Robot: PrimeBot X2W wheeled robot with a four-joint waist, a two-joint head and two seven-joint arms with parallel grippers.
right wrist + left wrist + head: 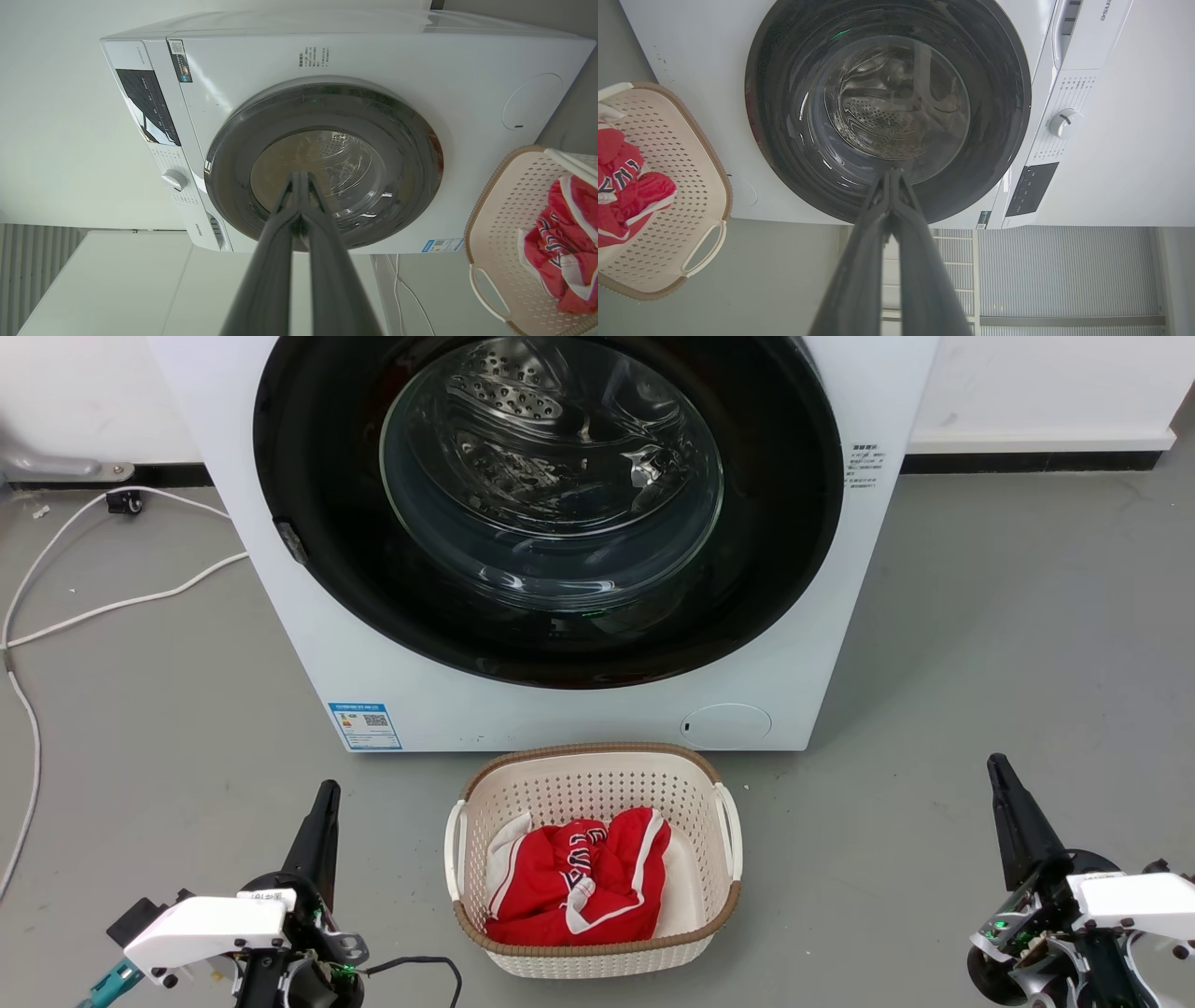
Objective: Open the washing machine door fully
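Observation:
The washing machine door (308, 476) is a big glossy black disc with a clear glass bowl at its centre, and it lies flush against the white machine front, closed. It also shows in the left wrist view (784, 140) and the right wrist view (233, 158). My left gripper (327, 791) is low at the left, well short of the machine, shut with its fingers pressed together (892, 175) and nothing held. My right gripper (996, 765) sits low at the right, likewise shut and holding nothing (299, 176).
A cream perforated basket (719, 775) with red and white clothes (579, 882) stands on the grey floor right in front of the machine, between my arms. White cables (112, 602) trail over the floor at the left. A small round white flap (725, 725) sits low on the machine front.

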